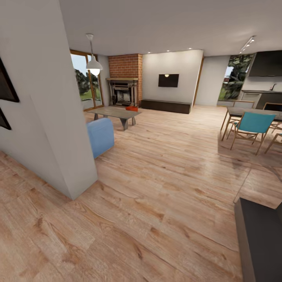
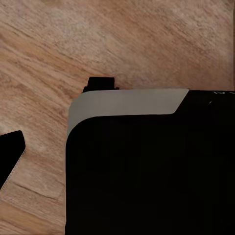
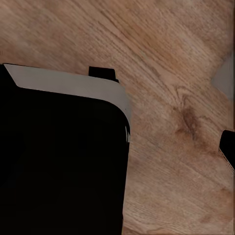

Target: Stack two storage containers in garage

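Nearest surface: a dark, flat-topped block [image 1: 260, 239] is seen at the lower right edge of the head view, matte and straight-edged, over the plank floor.
Wood floor [image 1: 164, 188]: light planks with strong grain and knots are laid across the whole room; the same boards are seen under both wrist cameras.
Robot body, left wrist view: a black rounded-corner mass [image 2: 147, 171] with a pale grey band along its top edge is seen over the planks.
Robot body, right wrist view: a matching black mass [image 3: 58, 161] with a grey curved band is seen.
Grippers: whether the left or the right fingers are spread or closed cannot be told from these pictures.
White wall corner [image 1: 58, 117]: a plain, smooth pier is seen standing at left.
Blue seat [image 1: 101, 136]: a soft, rounded block is seen just behind that pier.
Coffee table [image 1: 114, 113]: a flat grey-brown top on angled legs is seen beyond the seat.
Storage container [image 1: 132, 108]: a small orange-red, low-walled shape is seen on the floor behind the table's right end; its long axis appears to run across the view, but it is too distant for finer detail.
Fireplace [image 1: 124, 80]: red brick is seen behind the table.
TV [image 1: 168, 80]: a black rectangle is mounted on the pale wall, above a long dark low cabinet [image 1: 166, 106].
Dining chair [image 1: 252, 127]: a teal seat on a wooden frame is seen at right.
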`<state>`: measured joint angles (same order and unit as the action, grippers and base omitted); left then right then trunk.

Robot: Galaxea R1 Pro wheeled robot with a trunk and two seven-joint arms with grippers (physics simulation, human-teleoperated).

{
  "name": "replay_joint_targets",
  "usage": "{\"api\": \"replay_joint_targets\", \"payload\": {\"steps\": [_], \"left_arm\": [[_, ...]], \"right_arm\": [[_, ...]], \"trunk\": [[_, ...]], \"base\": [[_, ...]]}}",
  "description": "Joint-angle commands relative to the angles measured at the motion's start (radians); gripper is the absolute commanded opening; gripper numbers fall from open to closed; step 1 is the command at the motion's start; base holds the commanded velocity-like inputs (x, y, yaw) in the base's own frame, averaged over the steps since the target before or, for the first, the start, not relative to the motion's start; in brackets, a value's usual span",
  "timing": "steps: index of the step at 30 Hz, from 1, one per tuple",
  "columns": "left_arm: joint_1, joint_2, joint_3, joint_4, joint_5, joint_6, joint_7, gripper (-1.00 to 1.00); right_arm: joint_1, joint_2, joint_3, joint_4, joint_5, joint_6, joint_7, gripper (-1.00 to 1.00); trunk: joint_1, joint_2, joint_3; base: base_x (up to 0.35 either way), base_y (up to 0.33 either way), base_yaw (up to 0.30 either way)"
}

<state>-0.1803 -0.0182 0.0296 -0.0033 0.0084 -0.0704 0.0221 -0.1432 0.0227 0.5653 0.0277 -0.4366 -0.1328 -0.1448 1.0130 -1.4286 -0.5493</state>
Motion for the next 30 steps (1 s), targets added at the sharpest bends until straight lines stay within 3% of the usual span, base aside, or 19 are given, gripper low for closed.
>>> {"api": "replay_joint_targets", "payload": {"steps": [1, 30], "left_arm": [[-0.001, 0.000, 0.003, 0.001, 0.001, -0.003, 0.002, 1.00], [-0.001, 0.000, 0.003, 0.001, 0.001, -0.006, 0.004, 1.00]], "right_arm": [[-0.001, 0.001, 0.008, 0.003, -0.008, -0.005, -0.001, 1.00], [-0.001, 0.002, 0.008, 0.003, -0.008, -0.007, -0.001, 1.00]], "trunk": [[0.001, 0.000, -0.001], [0.001, 0.000, -0.001]], "base": [[0.322, 0.000, 0.000], [0.322, 0.000, 0.000]]}}
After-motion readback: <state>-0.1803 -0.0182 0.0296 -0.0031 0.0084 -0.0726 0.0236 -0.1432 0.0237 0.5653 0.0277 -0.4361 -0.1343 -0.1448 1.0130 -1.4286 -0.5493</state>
